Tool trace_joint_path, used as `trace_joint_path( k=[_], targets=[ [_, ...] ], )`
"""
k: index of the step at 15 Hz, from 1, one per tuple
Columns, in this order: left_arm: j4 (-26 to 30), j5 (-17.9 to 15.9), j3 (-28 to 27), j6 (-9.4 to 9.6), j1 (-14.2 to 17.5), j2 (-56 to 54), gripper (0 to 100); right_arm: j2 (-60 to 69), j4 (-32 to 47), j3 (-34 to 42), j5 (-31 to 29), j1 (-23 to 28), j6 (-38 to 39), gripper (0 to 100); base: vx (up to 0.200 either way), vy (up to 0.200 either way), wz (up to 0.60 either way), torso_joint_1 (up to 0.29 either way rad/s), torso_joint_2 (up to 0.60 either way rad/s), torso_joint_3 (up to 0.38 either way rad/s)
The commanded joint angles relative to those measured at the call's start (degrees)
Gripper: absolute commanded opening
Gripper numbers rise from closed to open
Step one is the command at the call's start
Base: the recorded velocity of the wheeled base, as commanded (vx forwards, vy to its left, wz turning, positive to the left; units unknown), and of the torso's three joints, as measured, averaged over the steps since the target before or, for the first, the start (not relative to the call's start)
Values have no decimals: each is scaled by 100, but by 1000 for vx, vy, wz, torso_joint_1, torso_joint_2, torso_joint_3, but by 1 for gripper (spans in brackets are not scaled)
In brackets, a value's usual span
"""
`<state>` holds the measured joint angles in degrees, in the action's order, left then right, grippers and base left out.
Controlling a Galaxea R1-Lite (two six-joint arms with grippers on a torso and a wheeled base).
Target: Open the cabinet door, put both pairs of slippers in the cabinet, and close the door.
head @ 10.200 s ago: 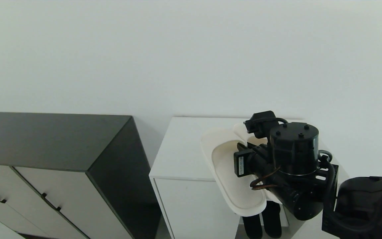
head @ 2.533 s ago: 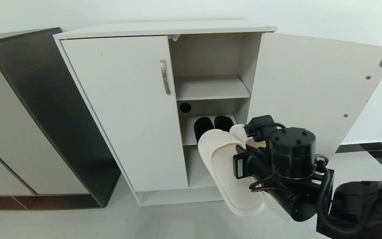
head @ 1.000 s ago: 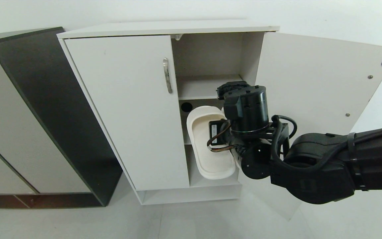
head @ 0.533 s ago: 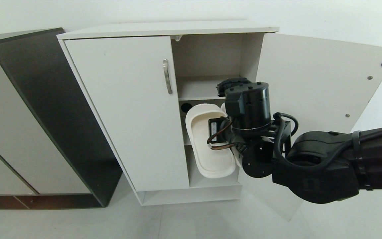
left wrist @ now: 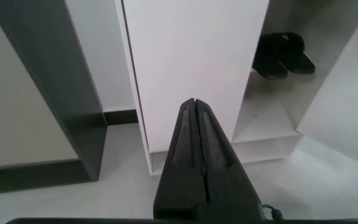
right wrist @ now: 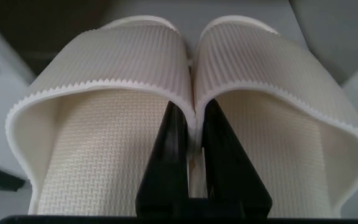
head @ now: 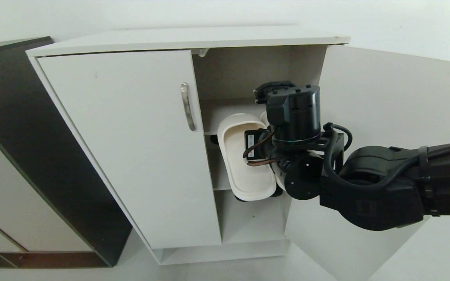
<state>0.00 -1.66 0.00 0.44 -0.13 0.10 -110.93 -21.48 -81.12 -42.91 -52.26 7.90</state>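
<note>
My right gripper (right wrist: 194, 115) is shut on a pair of white slippers (right wrist: 104, 81), pinching their two inner walls together. In the head view the white slippers (head: 242, 164) hang toes up in front of the white cabinet's open right half, level with its middle shelves. A pair of black slippers (left wrist: 283, 53) lies on a shelf inside the cabinet. The right door (head: 385, 101) stands swung open to the right. My left gripper (left wrist: 194, 102) is shut on nothing, low before the closed left door (left wrist: 191, 56).
The left door (head: 131, 148) has a metal handle (head: 186, 106). A dark cabinet (head: 22, 136) stands close on the left. The lowest compartment (head: 250, 222) lies under the slippers. Pale floor (left wrist: 123, 186) spreads in front.
The head view has shifted, so the cabinet looks larger and nearer. Over the last second the white slippers rose slightly against the shelves, still held in the right gripper.
</note>
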Motion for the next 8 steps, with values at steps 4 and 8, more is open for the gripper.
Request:
trace_joint_path(
  k=[4, 8],
  targets=[
    [9, -1, 0, 0, -4, 8, 0, -95, 3, -97, 2, -3, 1, 0, 200, 0, 0, 1, -1, 1],
    [0, -1, 0, 0, -4, 8, 0, -183, 3, -71, -7, -3, 10, 0, 200, 0, 0, 2, 2, 5]
  ],
)
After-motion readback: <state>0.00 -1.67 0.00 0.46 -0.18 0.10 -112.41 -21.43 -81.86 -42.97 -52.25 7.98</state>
